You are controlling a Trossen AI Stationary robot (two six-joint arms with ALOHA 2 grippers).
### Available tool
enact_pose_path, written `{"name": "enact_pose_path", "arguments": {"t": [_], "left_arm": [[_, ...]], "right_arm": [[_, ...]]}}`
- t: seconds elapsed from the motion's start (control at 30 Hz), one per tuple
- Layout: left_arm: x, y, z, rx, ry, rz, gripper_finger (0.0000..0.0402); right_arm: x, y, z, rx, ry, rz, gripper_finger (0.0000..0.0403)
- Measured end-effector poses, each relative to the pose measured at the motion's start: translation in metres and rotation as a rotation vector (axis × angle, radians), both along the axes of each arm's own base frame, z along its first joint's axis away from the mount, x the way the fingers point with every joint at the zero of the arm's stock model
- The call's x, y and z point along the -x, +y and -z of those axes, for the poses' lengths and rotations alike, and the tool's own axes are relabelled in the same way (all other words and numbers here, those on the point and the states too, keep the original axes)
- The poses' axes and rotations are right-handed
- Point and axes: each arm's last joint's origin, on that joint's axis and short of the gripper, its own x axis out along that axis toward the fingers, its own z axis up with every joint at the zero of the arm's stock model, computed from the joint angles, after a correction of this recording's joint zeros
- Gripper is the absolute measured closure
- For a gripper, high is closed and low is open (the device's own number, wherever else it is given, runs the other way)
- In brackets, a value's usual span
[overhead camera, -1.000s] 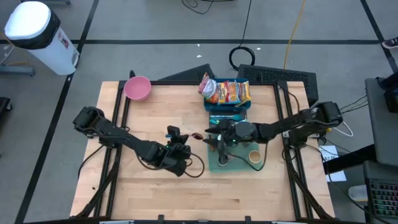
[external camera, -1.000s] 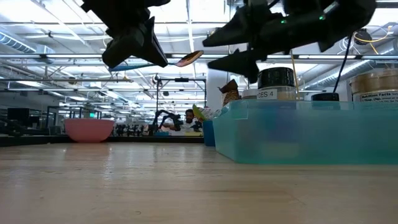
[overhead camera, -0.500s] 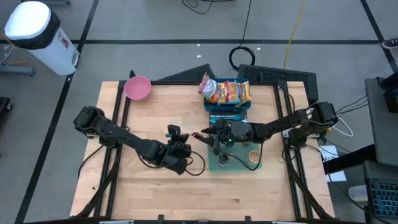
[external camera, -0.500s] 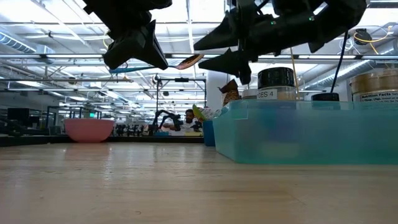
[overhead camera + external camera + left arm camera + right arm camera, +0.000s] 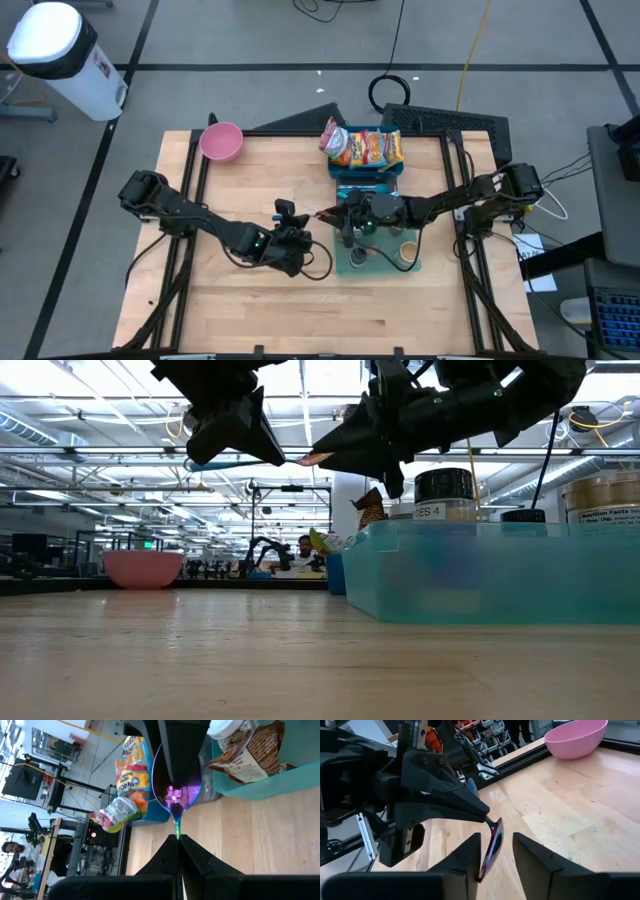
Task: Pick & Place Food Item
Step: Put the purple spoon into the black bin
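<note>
An iridescent spoon (image 5: 176, 795) hangs in the air over the table's middle, level, between my two grippers. My left gripper (image 5: 178, 840) is shut on its handle; in the high view this gripper (image 5: 303, 228) stands left of the teal tray (image 5: 345, 262). My right gripper (image 5: 497, 838) comes from the right. Its fingers stand narrowly apart on either side of the spoon's bowl (image 5: 493, 845). The low view shows the spoon's bowl (image 5: 306, 459) at the fingertips of my right gripper. My left gripper pinches the spoon's thin handle (image 5: 177, 831) between its two fingertips, near the bowl. The fingers lie along the handle, slanting slightly down toward the table's right. The spoon is clear of the table, bowl pointing away. My right gripper: I cannot tell whether its fingers touch the bowl.
The teal tray holds jars (image 5: 444, 492) under the right arm. A blue bin of snack bags (image 5: 365, 148) stands at the far edge, and a pink bowl (image 5: 221, 141) at the far left corner. Bare wood lies along the near edge.
My right gripper has crept toward the table's left onto the spoon's bowl, and its fingers have drawn much closer together around it. The spoon stays in the air in my left gripper.
</note>
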Motion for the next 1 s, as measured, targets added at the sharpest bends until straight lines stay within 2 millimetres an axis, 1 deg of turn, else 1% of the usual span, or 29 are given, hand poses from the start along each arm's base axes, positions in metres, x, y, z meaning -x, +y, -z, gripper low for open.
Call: {"name": "enact_pose_path", "arguments": {"t": [0.1,0.27,0.37,0.43,0.5,0.57,0.67,0.73,0.87,0.93,1.0], "left_arm": [[0.000,0.000,0.000,0.005,-0.003,0.000,0.0391],[-0.001,-0.002,-0.001,0.018,-0.019,0.007,0.0392],[-0.002,-0.003,-0.002,0.023,-0.030,0.020,0.0394],[-0.003,-0.005,-0.004,0.045,-0.066,0.013,0.0384],[-0.006,-0.008,-0.006,0.091,-0.106,0.024,0.0360],[-0.003,-0.013,-0.014,0.135,-0.132,0.043,0.0325],[0.002,-0.023,-0.035,0.233,-0.195,0.095,0.0267],[0.011,-0.028,-0.048,0.316,-0.203,0.163,0.0232],[0.033,-0.034,-0.070,0.492,-0.200,0.334,0.0180],[0.046,-0.033,-0.077,0.534,-0.219,0.364,0.0166],[0.060,-0.029,-0.077,0.550,-0.235,0.371,0.0160]], "right_arm": [[0.000,-0.001,0.000,-0.001,0.002,-0.006,0.0325],[0.000,-0.002,0.002,0.022,0.021,-0.037,0.0392],[0.001,-0.003,0.003,0.025,0.036,-0.032,0.0397],[0.000,-0.004,0.003,0.028,0.035,-0.039,0.0400],[0.001,-0.004,0.001,0.024,0.028,-0.051,0.0400],[0.004,-0.004,-0.003,0.035,0.034,-0.058,0.0401],[0.014,-0.007,-0.015,0.051,0.058,-0.049,0.0401],[0.022,-0.009,-0.026,0.070,0.064,-0.033,0.0401],[0.049,-0.012,-0.049,0.141,0.115,0.021,0.0402],[0.065,-0.015,-0.060,0.186,0.151,0.076,0.0402],[0.082,-0.017,-0.068,0.219,0.190,0.124,0.0402]]}}
